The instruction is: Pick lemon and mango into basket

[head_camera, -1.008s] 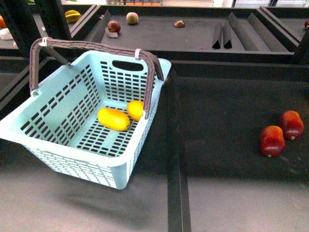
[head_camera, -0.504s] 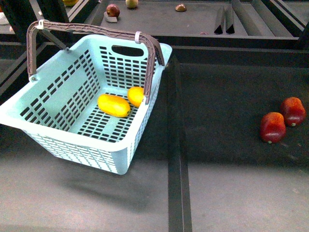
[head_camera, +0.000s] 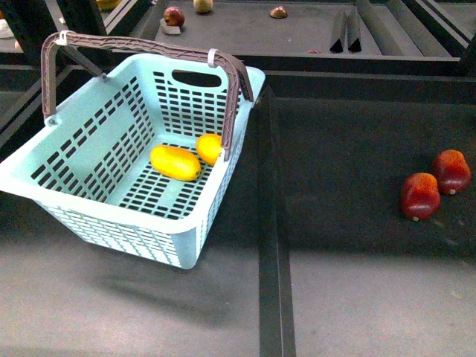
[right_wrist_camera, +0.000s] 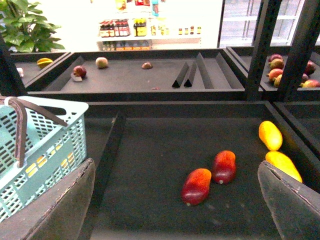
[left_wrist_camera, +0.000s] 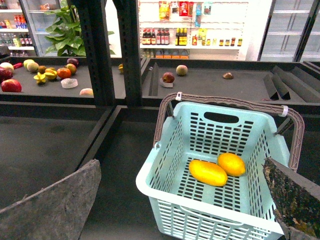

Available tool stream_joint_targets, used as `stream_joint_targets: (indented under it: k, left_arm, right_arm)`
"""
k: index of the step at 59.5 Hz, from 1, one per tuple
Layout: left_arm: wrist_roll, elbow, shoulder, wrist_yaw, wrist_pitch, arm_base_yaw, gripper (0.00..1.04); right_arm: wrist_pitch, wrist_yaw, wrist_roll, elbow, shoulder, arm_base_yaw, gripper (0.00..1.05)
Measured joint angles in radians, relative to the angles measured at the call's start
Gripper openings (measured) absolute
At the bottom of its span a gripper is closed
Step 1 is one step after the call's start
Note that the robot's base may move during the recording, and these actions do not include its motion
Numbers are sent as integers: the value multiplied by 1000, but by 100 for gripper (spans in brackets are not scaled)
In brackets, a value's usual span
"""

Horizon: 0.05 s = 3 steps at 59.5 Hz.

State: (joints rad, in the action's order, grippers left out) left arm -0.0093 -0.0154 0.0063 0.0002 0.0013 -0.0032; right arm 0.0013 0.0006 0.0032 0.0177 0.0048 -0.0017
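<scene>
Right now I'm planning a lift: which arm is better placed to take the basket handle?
Left, probably: its wrist view looks over the basket and handle; in the right wrist view the basket sits at the edge.

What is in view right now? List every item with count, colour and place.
basket: one, pale blue with brown handle, left of the display.
mango: one, yellow-orange, on the basket floor.
lemon: one, yellow, beside the mango in the basket.
red fruits: two, dark red, side by side in the right bin.
yellow fruits: two, along the right bin's right-hand side, right wrist view.
left gripper: open, fingers either side of the view.
right gripper: open, holding nothing.
</scene>
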Motion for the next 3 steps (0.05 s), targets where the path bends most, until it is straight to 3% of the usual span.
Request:
stream_joint_targets:
  k: [3]
  left_arm:
    - [0, 0, 0, 0, 0, 0, 98]
  right_arm:
    - [0, 0, 0, 0, 0, 0, 96]
